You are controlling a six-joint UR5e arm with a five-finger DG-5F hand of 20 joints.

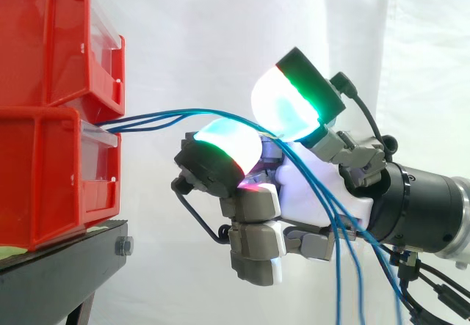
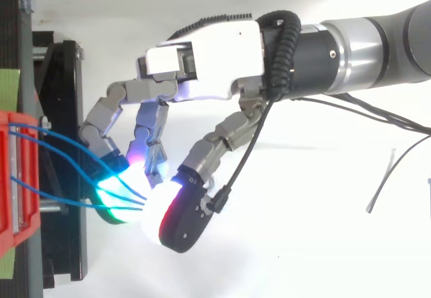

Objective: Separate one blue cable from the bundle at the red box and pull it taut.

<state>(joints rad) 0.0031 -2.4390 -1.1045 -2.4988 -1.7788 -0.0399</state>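
Observation:
Several thin blue cables (image 1: 161, 116) come out between the two stacked red bins (image 1: 51, 53) at the left and run right in a loose bundle to my hand (image 1: 316, 193). They pass between a glowing green-white upper pad (image 1: 290, 101) and a lower pad (image 1: 224, 145), then hang down over the palm (image 1: 339, 266). In the top view my hand (image 2: 209, 62) reaches in from the right with its fingers curled down toward the red box (image 2: 13, 177). The thumb pad (image 2: 172, 217) meets a green-lit pad (image 2: 114, 204) where the cables pass between them. I cannot tell if one cable is separate from the others.
The bins stand on a black stand (image 1: 66, 266) at the left, its frame close under my fingertips in the top view (image 2: 64, 143). A thin grey stray wire (image 2: 384, 183) lies on the white surface at the right. A white curtain hangs behind.

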